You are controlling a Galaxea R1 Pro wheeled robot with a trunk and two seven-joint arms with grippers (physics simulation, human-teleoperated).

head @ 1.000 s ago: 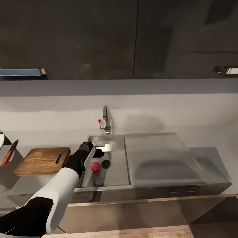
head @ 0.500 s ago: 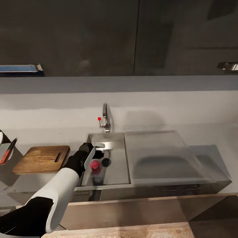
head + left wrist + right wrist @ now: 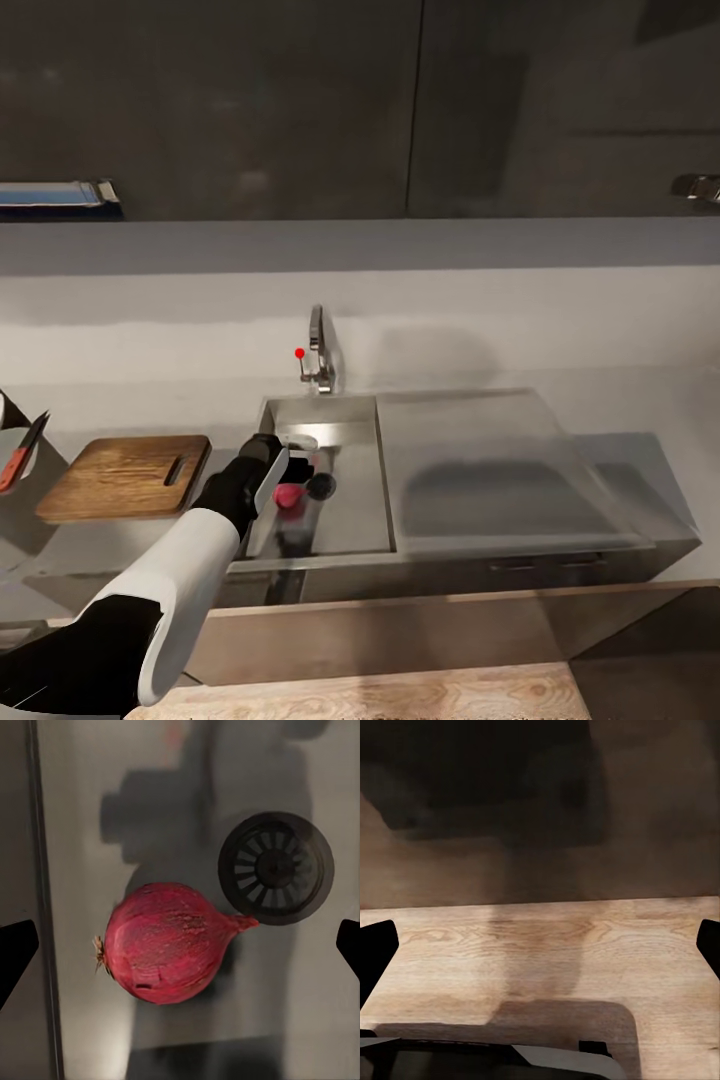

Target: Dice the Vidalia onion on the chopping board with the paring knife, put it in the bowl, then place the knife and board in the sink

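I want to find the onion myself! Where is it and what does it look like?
Find the grey steel sink under the tap. On its floor, beside the round dark drain, lies the onion, with the open left gripper above it. It is the only round, reddish-purple thing there.

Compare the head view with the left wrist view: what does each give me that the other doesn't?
Head view alone: the tap, the drainboard, the chopping board on the countertop beside the sink, the knife at the far left edge, and the left arm reaching into the basin. Left wrist view alone: the onion's root tuft and pointed tip toward the drain, and both fingertips spread wide of it, not touching. Both: the onion lying on the basin floor beside the drain.
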